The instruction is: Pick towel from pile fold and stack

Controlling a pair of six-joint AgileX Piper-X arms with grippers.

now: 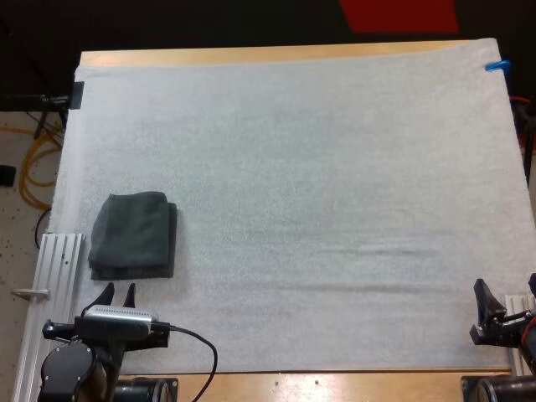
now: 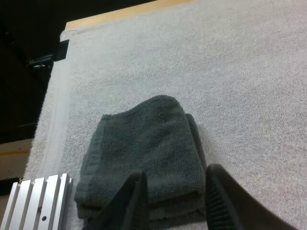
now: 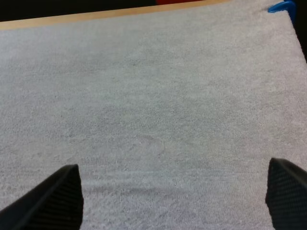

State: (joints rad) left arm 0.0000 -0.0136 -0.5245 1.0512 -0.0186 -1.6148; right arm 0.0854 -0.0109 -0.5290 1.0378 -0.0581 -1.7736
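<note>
A folded stack of dark grey-green towels [image 1: 134, 235] lies near the left edge of the white mat [image 1: 318, 193]. My left gripper [image 1: 117, 295] sits just in front of the stack, open, with nothing between its fingers. In the left wrist view the folded stack [image 2: 144, 153] lies just beyond the two black fingers [image 2: 132, 199], which stand apart above its near edge. My right gripper [image 1: 488, 301] hovers above the mat's near right corner. Its fingers [image 3: 55, 199] are spread wide over bare mat, open and holding nothing.
An aluminium rail [image 1: 52, 276] runs along the table's left side beside the towel stack, also seen as the rail [image 2: 36, 201] by the left fingers. The wooden table edge [image 1: 276, 54] borders the far side of the mat.
</note>
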